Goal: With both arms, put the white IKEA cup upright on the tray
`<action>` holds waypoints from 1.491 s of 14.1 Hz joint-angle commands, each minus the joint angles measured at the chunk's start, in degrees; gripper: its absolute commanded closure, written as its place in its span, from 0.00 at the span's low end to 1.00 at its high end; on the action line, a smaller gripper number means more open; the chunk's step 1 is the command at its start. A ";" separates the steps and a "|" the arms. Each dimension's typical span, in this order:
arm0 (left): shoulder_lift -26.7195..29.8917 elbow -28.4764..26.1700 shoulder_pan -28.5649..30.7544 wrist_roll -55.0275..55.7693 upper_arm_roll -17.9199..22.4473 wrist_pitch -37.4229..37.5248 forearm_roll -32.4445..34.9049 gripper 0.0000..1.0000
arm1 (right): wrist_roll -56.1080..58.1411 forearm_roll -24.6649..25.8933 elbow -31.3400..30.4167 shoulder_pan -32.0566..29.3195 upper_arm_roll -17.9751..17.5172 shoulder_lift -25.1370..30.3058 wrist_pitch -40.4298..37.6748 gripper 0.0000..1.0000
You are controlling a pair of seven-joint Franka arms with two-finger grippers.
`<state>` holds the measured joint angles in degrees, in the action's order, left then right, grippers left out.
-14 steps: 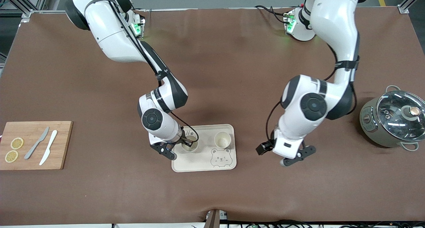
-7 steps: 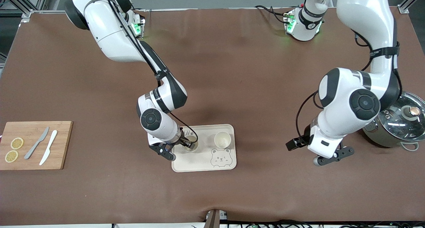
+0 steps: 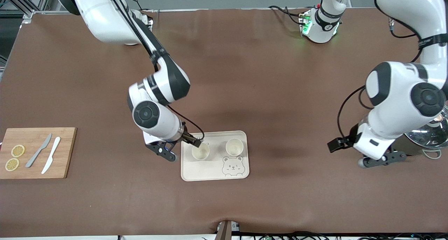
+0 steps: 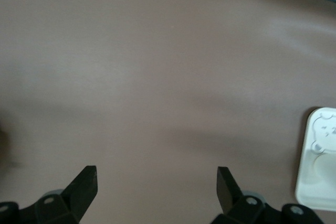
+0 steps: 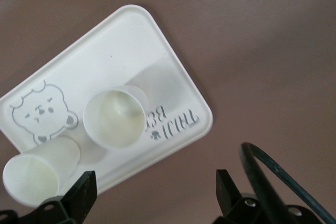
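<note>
Hovering with its jaws spread wide and empty, the right gripper (image 3: 185, 143) hangs over the tray's (image 3: 210, 171) edge toward the right arm's end of the tabletop. Just beside it one cup (image 3: 200, 151) stands upright on the tray, mouth up. A second cup (image 3: 234, 147) stands upright on the same tray, toward the left arm's end. In the right wrist view the tray (image 5: 121, 30) shows grey lettering reading "TAIJI BEAR" with a small paw mark, and a bear-face drawing (image 5: 39, 111) in its corner; the cups (image 5: 114, 117) stand apart.

The left gripper (image 3: 379, 160) hangs over bare tabletop, well apart from the tray toward the left arm's end, jaws wide open on nothing.

The tabletop (image 3: 245, 75) is brown and matte. Well apart from the tray toward the right arm's end lies a wooden board (image 3: 63, 152) with two knives (image 3: 45, 154) and two lemon slices (image 3: 14, 157). A glass-lidded pot (image 3: 428, 136) sits at the left arm's end.
</note>
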<state>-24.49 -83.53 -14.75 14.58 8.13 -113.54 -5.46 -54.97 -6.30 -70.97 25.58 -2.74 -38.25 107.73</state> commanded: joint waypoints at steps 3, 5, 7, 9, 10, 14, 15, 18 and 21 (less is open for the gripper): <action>6.02 -3.13 3.40 -8.06 -0.57 4.28 1.24 0.00 | 3.01 0.85 -3.03 -1.06 -0.25 14.23 -15.50 0.00; 7.78 -3.04 4.29 -11.75 -0.57 6.57 1.24 0.00 | 9.93 1.55 -7.49 -3.77 -0.25 21.17 -18.25 0.00; 9.45 -2.95 4.99 -14.39 -0.40 8.33 1.24 0.00 | 17.58 5.05 -14.16 -6.32 -0.25 28.03 -18.17 0.00; 10.77 -2.51 4.99 -15.72 -0.05 9.57 1.77 0.00 | 24.61 7.00 -18.30 -9.48 -0.25 32.61 -18.26 0.00; 11.30 -1.64 4.99 -15.72 0.04 9.83 1.86 0.00 | 28.39 7.00 -20.50 -12.28 -0.34 34.80 -18.17 0.00; 11.30 3.98 5.08 -15.37 -0.05 16.33 3.00 0.00 | 44.12 7.00 -22.28 -21.78 -0.34 38.16 -18.52 0.00; 11.30 4.60 5.08 -15.11 -0.05 16.86 2.83 0.00 | 47.99 6.83 -22.28 -24.59 -0.34 38.43 -18.52 0.00; 11.30 5.22 5.17 -15.10 -0.22 17.13 2.83 0.00 | 56.01 6.48 -22.10 -30.84 -0.34 38.43 -18.44 0.00; 10.96 9.25 5.78 -14.93 0.13 21.06 2.82 0.00 | 56.29 6.48 -22.02 -31.73 -0.34 38.43 -18.52 0.00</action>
<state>-13.06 -78.21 -9.55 -0.38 8.26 -96.33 -3.78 0.99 0.18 -91.29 -5.33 -1.78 -1.36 88.57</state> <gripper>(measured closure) 0.000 0.000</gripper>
